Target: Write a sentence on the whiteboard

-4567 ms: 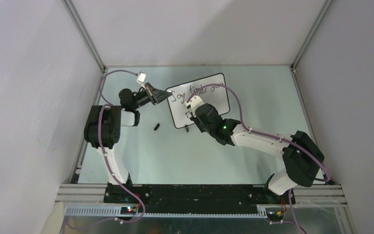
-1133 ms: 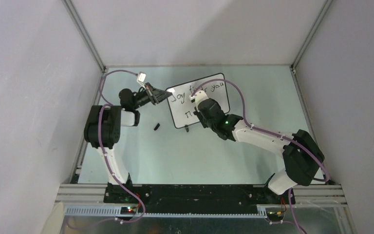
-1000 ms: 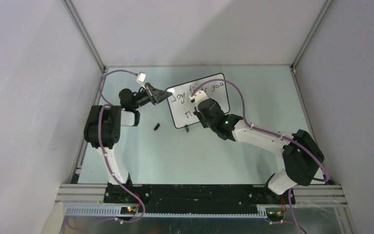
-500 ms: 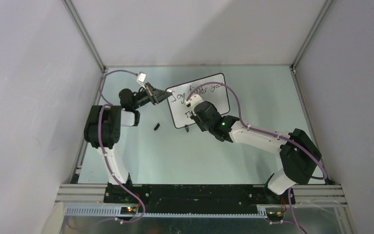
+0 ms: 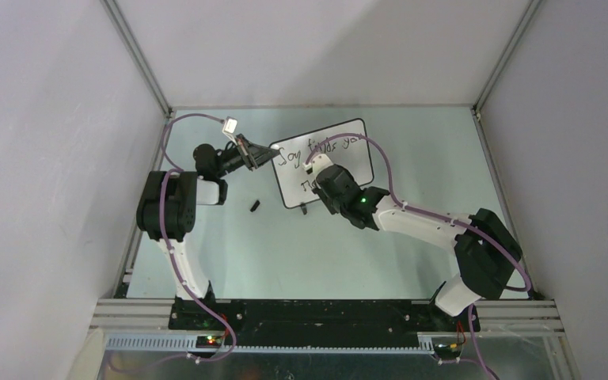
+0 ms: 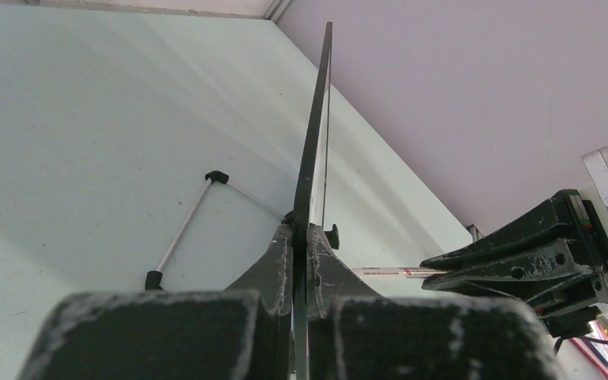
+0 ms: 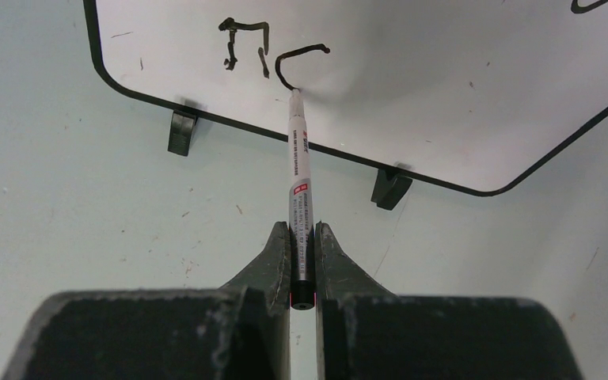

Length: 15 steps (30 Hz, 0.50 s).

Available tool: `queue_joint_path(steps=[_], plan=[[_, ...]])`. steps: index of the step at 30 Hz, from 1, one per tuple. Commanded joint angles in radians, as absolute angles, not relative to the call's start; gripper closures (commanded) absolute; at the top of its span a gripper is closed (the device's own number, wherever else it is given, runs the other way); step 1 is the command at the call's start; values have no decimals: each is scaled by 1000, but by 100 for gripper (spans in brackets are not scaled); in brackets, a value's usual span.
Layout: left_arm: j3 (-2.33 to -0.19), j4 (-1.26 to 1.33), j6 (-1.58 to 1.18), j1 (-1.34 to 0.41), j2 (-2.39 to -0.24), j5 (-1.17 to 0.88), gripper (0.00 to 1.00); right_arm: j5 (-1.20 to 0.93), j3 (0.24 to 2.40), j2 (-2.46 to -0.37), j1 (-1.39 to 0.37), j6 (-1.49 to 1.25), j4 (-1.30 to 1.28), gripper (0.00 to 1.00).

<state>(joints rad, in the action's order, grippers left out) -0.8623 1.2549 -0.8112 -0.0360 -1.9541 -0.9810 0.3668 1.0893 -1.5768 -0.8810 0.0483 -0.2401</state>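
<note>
Grey-walled enclosure, aluminium corner posts, pale green desk (image 5: 324,253). Both arms reach to the far middle of it.

Right arm (image 5: 435,229) stretches in from the right base, left arm (image 5: 178,214) is folded up on the left.

Whiteboard (image 5: 289,186) sits far-centre on the desk, between the two wrists. The left wrist view sees it edge-on and close to upright (image 6: 317,119), slightly tilted. The right wrist view shows its lower edge with two black feet (image 7: 180,131) on the desk.

Left end effector (image 5: 263,154) is pressed together on the board's left edge, frame pinched between the fingers (image 6: 301,237).

Right end effector (image 7: 302,237) is clamped on the rear of a white marker (image 7: 299,182), which points at the board face.

The sentence (image 5: 309,149): the top line reads "Joy finds yo…", the rest is hidden behind the cable. The second line has just started low on the left (image 7: 245,24), a couple of angular strokes plus one open curve. The marker tip sits on the board at the end of that curve.

Thin rod with black ends (image 6: 182,229) runs along the desk on the board's other side.

Small black piece (image 5: 255,206) lies loose on the desk, near the board's lower left corner. Too small to ID.
</note>
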Motion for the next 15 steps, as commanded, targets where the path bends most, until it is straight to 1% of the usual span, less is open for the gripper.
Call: queue_joint_path(steps=[1, 15], plan=[[-859, 1290, -770, -28, -1925, -996, 100, 421, 1128, -1572, -854, 27, -218, 100], [-859, 1290, -770, -28, -1926, -996, 100, 410, 1129, -1558, -839, 25, -154, 100]])
